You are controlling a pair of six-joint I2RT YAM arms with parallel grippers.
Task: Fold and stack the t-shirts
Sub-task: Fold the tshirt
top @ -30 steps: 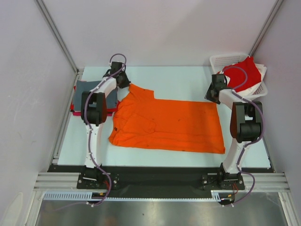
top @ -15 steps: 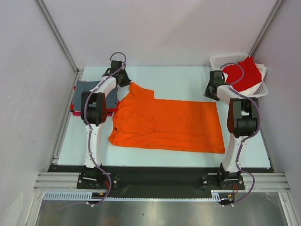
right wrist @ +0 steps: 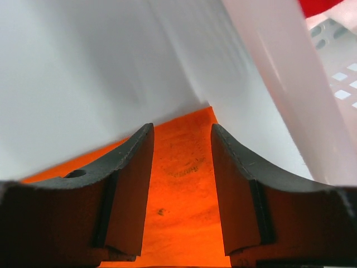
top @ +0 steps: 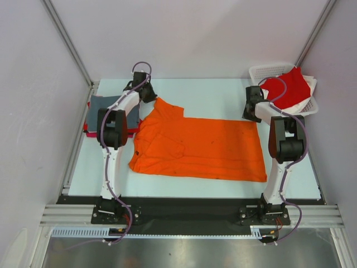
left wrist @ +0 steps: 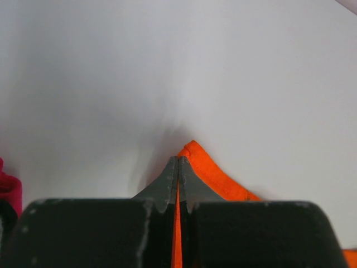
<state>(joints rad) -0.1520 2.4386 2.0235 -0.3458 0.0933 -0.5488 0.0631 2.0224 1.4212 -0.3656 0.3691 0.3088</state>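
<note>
1. Shirts lay stacked at the left edge of the table [top: 223, 89]: a grey t-shirt [top: 103, 105] on top of a magenta t-shirt [top: 89, 132].
2. The left gripper [left wrist: 178, 162] was clenched on the far-left corner of the orange t-shirt [top: 201, 148].
3. That orange t-shirt lay spread across the middle of the table.
4. The right gripper [right wrist: 181, 134] was released, its jaws apart over the shirt's far-right corner, grasping nothing.
5. A red t-shirt [top: 289, 89] was draped over the white basket [top: 262, 71] at the far right.
</note>
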